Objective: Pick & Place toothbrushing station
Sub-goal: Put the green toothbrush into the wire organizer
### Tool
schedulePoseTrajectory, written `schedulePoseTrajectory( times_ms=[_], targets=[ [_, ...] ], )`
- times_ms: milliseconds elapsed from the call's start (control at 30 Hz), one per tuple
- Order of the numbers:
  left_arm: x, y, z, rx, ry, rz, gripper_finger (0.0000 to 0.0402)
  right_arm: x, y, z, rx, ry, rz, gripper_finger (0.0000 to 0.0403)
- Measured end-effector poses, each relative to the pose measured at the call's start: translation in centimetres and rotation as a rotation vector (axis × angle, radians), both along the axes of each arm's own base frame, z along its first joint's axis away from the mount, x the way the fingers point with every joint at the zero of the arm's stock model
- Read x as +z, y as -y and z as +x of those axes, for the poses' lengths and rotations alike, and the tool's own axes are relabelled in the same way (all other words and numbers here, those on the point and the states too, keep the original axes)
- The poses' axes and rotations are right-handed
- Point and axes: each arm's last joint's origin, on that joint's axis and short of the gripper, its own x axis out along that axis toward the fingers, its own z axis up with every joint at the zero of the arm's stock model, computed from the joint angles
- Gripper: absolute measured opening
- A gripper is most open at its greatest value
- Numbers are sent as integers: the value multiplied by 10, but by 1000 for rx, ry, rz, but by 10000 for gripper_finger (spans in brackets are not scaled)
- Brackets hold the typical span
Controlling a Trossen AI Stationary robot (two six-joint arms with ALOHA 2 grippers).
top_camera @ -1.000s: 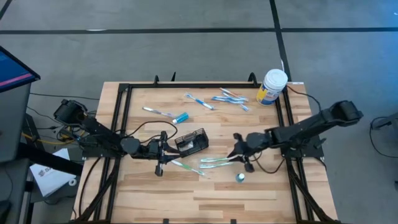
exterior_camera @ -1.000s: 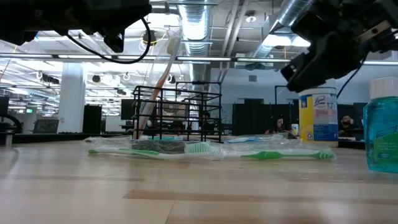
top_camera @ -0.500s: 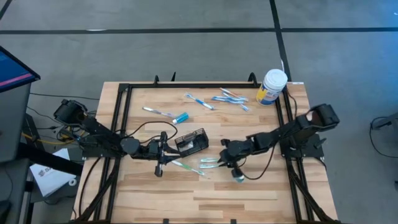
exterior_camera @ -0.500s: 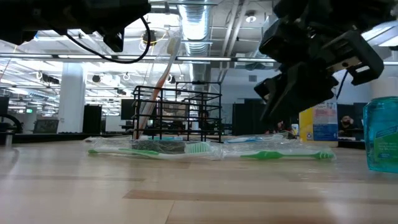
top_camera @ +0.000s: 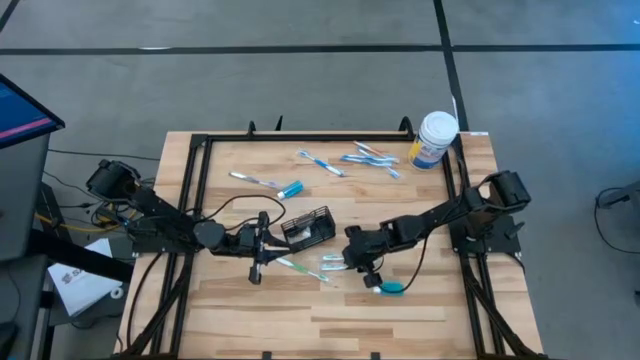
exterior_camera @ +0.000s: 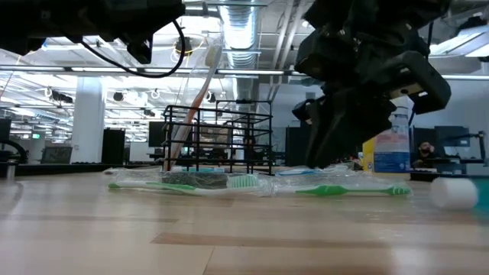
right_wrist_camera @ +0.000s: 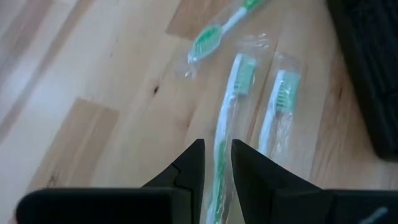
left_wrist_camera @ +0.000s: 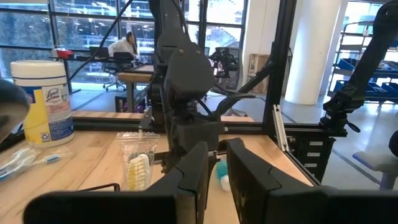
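Wipes canister (top_camera: 435, 139) at table's (top_camera: 400, 312) far right corner; wrapped toothbrushes (top_camera: 357, 157) nearby; small blue bottle (top_camera: 391, 288) lying on its side.

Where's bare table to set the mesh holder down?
Bare wood along the table's near edge, below both grippers, and at far left, behind the left gripper. Crowded: the middle, with the holder, wrapped green brushes, right gripper and tipped bottle.
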Motion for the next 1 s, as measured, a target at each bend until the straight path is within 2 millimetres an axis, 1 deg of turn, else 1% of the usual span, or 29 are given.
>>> schedulePoseTrajectory(
  times_ms=[300, 433, 700, 867, 1000],
  targets=[
    [0, 0, 0, 0, 0, 0, 53, 1, 0, 1, -1, 6, 2, 71],
    [0, 0, 0, 0, 0, 0, 53, 6, 0, 1, -6, 27, 12, 71],
    [0, 0, 0, 0, 0, 0, 53, 5, -7, -2, 10, 14, 14, 71],
    [0, 0, 0, 0, 0, 0, 53, 5, -7, -2, -8, 8, 25, 71],
    [0, 0, 0, 0, 0, 0, 53, 4, -5, -3, -31, -2, -6, 71]
  ],
)
